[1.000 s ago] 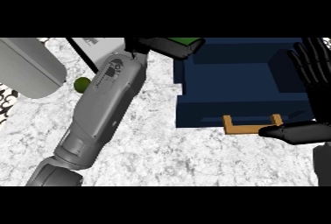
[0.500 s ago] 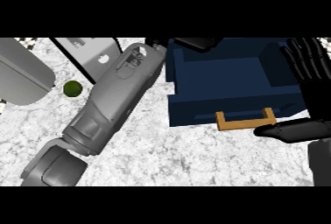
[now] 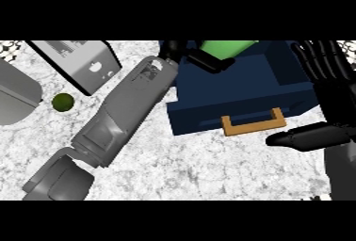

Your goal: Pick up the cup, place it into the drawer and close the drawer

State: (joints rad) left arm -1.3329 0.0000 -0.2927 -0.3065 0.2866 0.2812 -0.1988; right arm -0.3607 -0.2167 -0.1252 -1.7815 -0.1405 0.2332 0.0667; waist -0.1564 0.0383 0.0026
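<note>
From the head view I see my left hand [image 3: 206,60] at the far end of its grey forearm, its black fingers curled round the green cup [image 3: 227,47]. The cup sits in that grasp above the back of the open navy drawer [image 3: 236,89]; I cannot tell whether it touches the drawer's floor. The drawer's tan handle [image 3: 254,124] faces me. My right hand [image 3: 334,99] rests at the right edge, released, fingers straight and pointing up, thumb just beside the handle. On the marbled counter [image 3: 208,169], a small green ball [image 3: 62,102] lies near a grey box [image 3: 76,61].
</note>
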